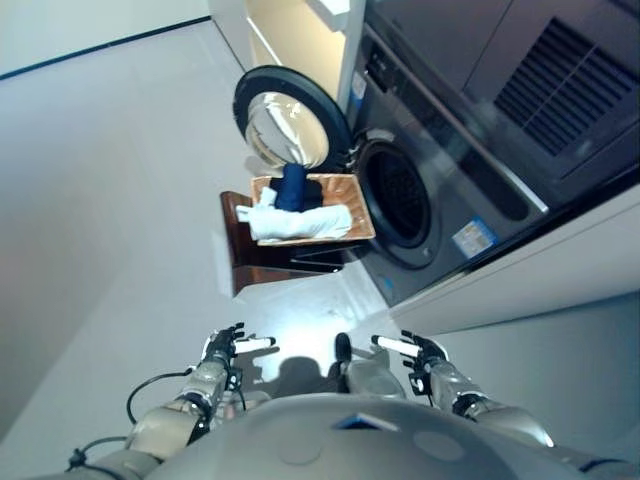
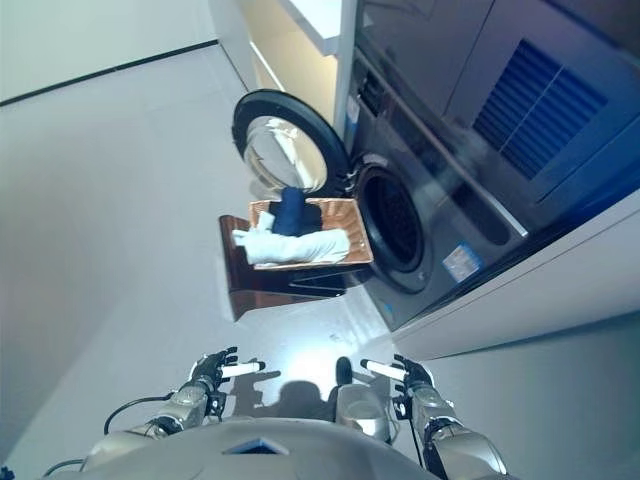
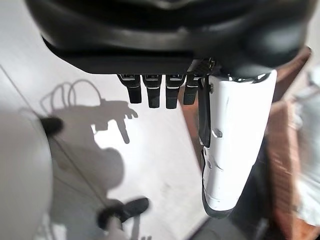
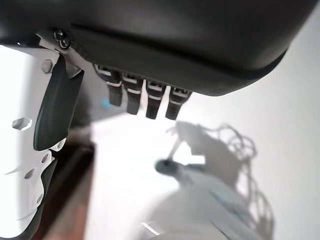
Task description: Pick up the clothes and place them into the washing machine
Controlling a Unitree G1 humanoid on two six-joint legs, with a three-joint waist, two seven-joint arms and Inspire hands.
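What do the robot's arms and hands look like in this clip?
Both arms are silver-grey metal. The left hand and right hand are dark, each with a white cover on the thumb. In the wrist views the cover is glossy white with small holes, and a row of short dark fingers shows beside it.

Nothing legible — the stickers on the washing machine (image 1: 470,190) front are too small to read.

A pale grey floor (image 1: 120,200) fills the room, with a bright patch of light near the bottom. A dark brown wooden stand (image 1: 262,265) sits on it, and a pale upright panel runs along the right beside the dark grey washing machine.
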